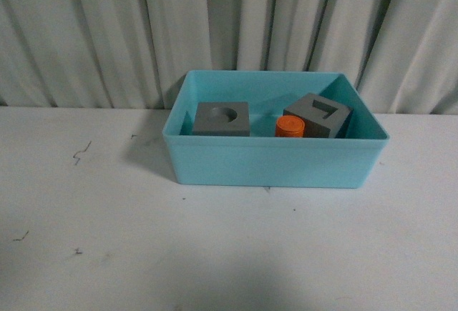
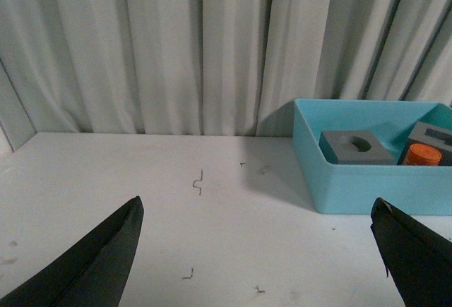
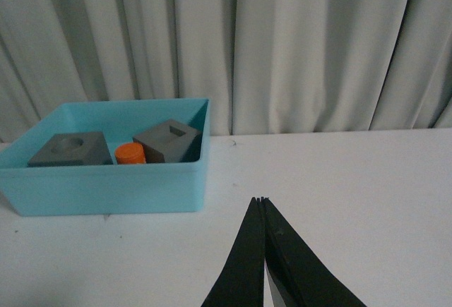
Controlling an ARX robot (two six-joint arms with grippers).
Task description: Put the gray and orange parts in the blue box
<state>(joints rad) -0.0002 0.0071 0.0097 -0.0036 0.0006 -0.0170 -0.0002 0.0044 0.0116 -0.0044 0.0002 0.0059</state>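
The blue box (image 1: 275,162) stands on the white table. Inside it lie the gray cube with a round recess (image 1: 221,119), the gray cube with a rectangular recess (image 1: 318,115) and the orange cylinder (image 1: 290,126) between them. Neither arm shows in the front view. In the left wrist view the box (image 2: 367,183) with all three parts is at the far right, and my left gripper (image 2: 258,208) is open and empty over bare table, well clear of it. In the right wrist view the box (image 3: 106,183) is to one side, and my right gripper (image 3: 262,200) is shut and empty over the table.
A pale pleated curtain (image 1: 229,25) hangs along the back of the table. Small dark scuff marks (image 1: 81,152) dot the white tabletop to the left of the box.
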